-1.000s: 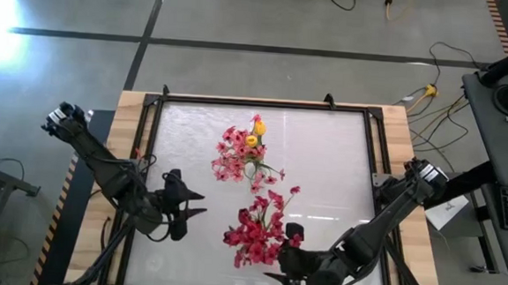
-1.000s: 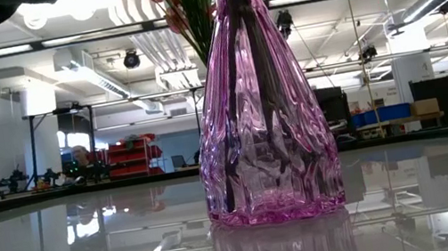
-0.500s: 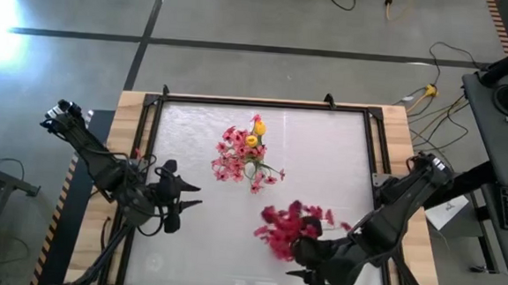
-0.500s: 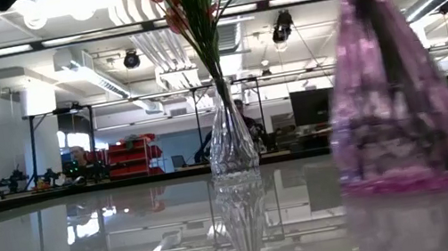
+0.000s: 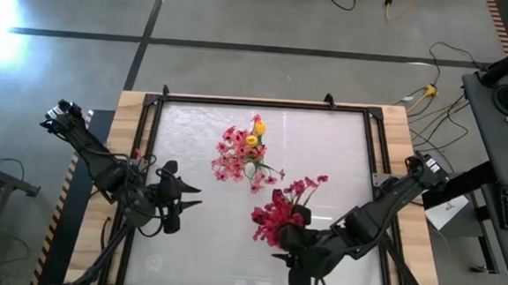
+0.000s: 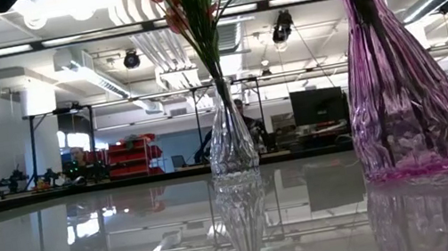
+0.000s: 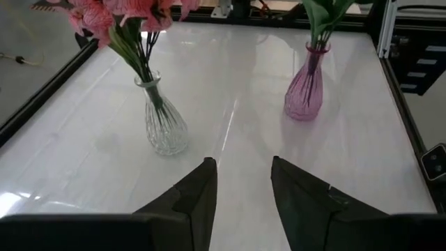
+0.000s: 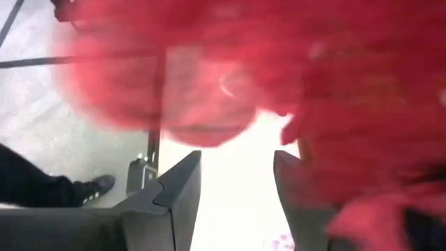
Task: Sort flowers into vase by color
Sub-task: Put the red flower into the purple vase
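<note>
A purple glass vase stands upright on its base near the table's right-near part and holds the red blossom sprays. A clear glass vase stands at the table's middle and holds pink blossom sprays and yellow tulips. My right gripper is open, just on the near side of the red sprays. In its wrist view the fingers stand apart under blurred red blossoms, with nothing between them. My left gripper is open over the table's left part, facing both vases.
A black frame rail and wooden borders ring the white tabletop. Bare surface lies between the two vases, to the right of the clear vase and in front of my left gripper. A cluttered room shows beyond the far edge.
The purple vase with the red sprays has moved from the near middle toward the table's right and far side, and now stands upright and still. My right gripper swung right with it, then came back a little to the left. It is not holding the vase now.
</note>
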Tool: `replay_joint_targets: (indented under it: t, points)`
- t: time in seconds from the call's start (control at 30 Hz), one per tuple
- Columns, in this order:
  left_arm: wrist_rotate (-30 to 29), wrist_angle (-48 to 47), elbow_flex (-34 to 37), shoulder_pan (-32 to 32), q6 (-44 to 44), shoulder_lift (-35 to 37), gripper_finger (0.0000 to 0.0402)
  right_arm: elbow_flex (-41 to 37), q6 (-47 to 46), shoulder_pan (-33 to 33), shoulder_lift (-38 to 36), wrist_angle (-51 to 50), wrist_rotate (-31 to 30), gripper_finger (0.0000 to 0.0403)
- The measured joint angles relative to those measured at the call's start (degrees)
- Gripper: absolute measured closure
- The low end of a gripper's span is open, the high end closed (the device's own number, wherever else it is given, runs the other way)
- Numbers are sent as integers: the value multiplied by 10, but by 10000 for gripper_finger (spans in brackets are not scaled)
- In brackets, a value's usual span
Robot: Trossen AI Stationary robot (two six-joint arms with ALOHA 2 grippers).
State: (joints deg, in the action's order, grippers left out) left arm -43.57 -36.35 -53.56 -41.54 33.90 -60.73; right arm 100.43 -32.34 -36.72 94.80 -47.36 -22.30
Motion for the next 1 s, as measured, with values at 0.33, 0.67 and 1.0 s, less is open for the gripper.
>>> replay_joint_targets:
  t: [0.33, 0.67, 1.0]
  points:
    - [0, -2, 0, 0, -2, 0, 279, -12, 30, -1, 0, 3, -48, 294]
    - [7, -2, 0, 0, 13, 1, 279, -39, 9, -28, -2, 36, -59, 385]
    - [7, -1, -12, 0, 13, 1, 279, -43, -5, -71, -4, 53, -92, 335]
